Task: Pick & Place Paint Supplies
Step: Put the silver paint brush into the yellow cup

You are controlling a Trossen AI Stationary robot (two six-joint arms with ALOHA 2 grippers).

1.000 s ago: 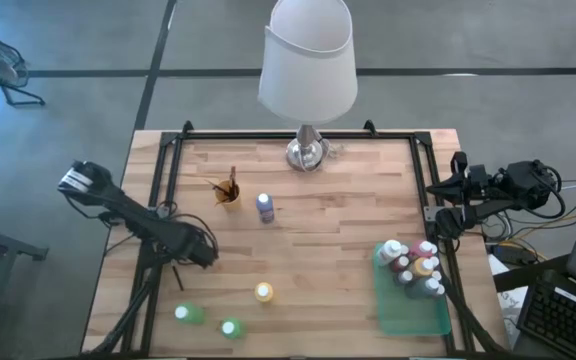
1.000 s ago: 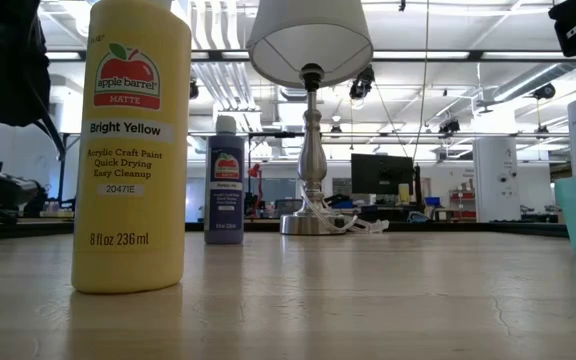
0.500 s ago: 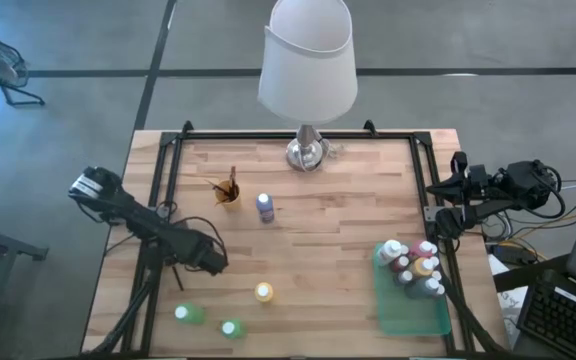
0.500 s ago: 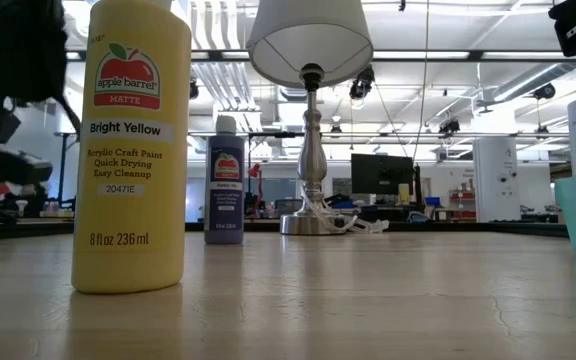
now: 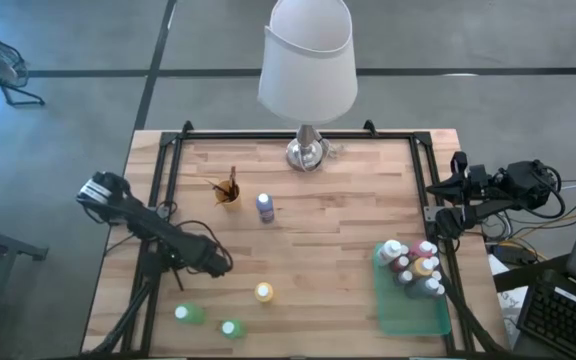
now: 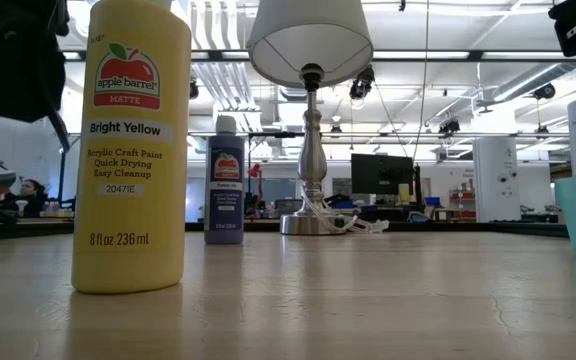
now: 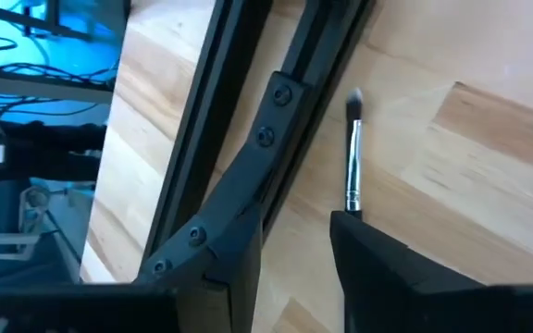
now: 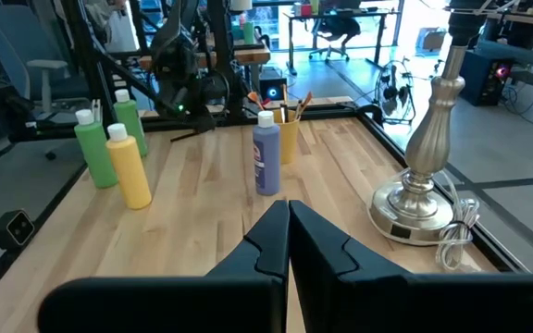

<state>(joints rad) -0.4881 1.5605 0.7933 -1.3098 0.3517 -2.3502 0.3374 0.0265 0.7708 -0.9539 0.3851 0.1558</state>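
tabletop [image 5: 328,230]: pale wood planks, smooth | lamp base [image 6: 311,150]: shiny metal | shade [image 5: 308,60]: matt white cloth | yellow bottle [image 6: 131,150]: smooth plastic | tray [image 5: 408,310]: green plastic
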